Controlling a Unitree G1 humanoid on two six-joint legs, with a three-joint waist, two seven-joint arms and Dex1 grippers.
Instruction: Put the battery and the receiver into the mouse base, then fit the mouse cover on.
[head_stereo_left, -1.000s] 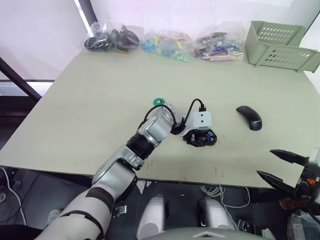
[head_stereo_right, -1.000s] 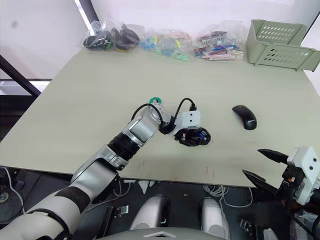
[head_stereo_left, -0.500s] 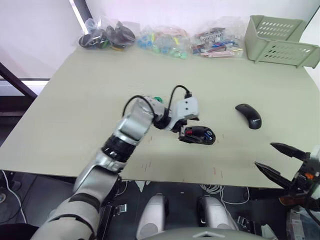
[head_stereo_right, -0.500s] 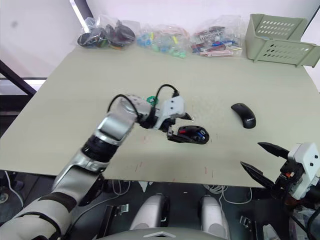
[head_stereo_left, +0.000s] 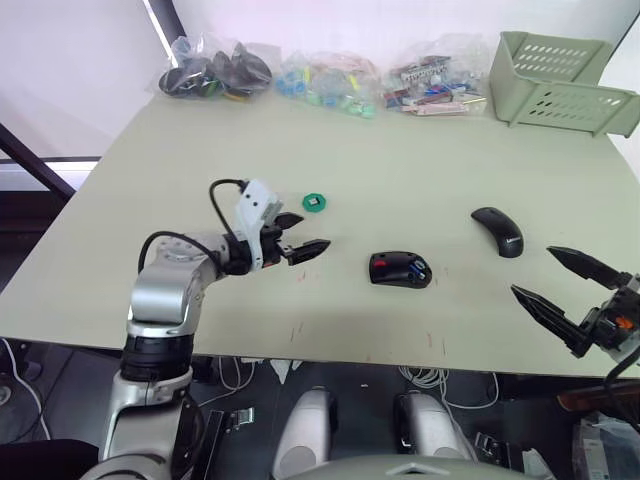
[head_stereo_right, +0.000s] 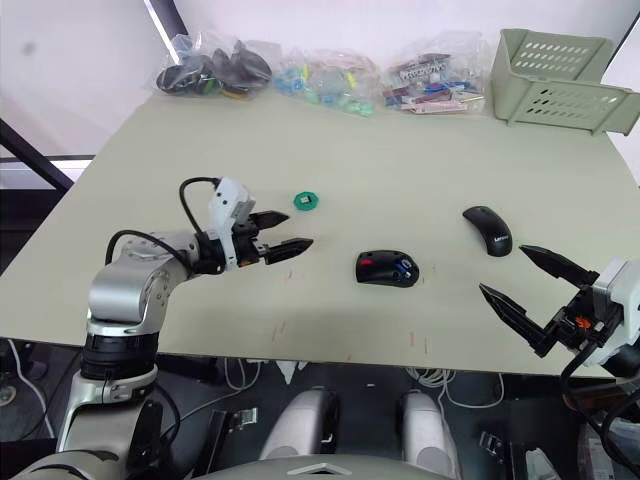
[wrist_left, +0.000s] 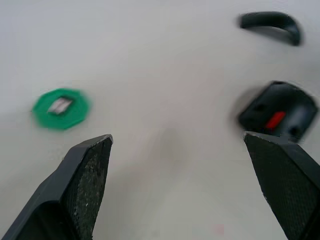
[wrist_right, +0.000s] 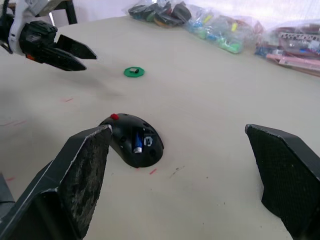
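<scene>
I see the mouse base (head_stereo_left: 401, 270) mid-worktop (head_stereo_left: 150, 200) with the battery (wrist_right: 137, 142) seated inside, mouse cover (head_stereo_left: 498, 232) to its right, and both end effectors, left (head_stereo_left: 306, 245) and right (head_stereo_left: 560, 288), spread wide and empty.

Silver arm (head_stereo_left: 165, 300), black cable, white wrist block, black-fingered left end effector (head_stereo_left: 305, 247).

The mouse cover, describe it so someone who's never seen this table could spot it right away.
On the beige table, look below the green slotted tray. The mouse cover lies alone there, to the robot's right of the mouse base. It is a plain glossy black shell, while the base shows red and a blue battery.
</scene>
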